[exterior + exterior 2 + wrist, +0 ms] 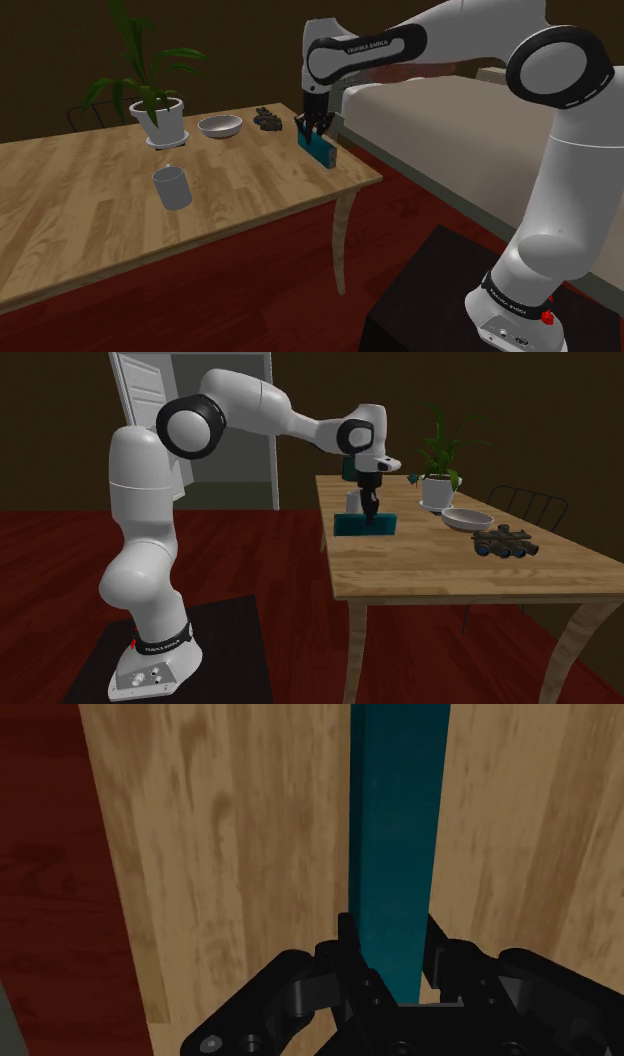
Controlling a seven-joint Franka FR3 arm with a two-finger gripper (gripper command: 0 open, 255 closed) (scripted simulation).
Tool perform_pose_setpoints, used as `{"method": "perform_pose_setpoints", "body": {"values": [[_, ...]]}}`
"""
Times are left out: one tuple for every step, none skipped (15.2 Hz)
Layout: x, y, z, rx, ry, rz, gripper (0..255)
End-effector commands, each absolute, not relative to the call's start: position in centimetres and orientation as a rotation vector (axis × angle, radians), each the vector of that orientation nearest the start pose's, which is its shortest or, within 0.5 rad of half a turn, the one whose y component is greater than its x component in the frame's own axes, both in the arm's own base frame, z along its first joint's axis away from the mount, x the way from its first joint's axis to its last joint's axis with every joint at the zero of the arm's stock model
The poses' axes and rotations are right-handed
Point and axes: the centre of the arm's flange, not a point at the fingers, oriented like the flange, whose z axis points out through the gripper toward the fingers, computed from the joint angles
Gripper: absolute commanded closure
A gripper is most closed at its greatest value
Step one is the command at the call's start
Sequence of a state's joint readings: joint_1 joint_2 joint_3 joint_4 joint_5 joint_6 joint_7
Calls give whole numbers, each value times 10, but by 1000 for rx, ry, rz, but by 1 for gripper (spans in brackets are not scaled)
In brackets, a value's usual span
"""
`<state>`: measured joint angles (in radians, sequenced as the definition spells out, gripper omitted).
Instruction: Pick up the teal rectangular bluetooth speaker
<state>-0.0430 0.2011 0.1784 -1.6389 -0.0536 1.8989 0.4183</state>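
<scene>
A wooden worktop [90,200] is set on a dark red floor [250,290], and near its edge by the arm the teal speaker [322,150] is stood on edge, clasped by the hand [313,125]. A bed [450,130] is shown in the shoulder view and a white door [140,392] in the second exterior view. In the wrist view, the 2 fingers [347,939] are seen pressed against the speaker's sides.
</scene>
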Motion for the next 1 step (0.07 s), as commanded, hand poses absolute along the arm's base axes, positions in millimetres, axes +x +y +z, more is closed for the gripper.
{"method": "perform_pose_setpoints", "body": {"values": [[626, 72, 507, -3109, 425, -101, 255]]}}
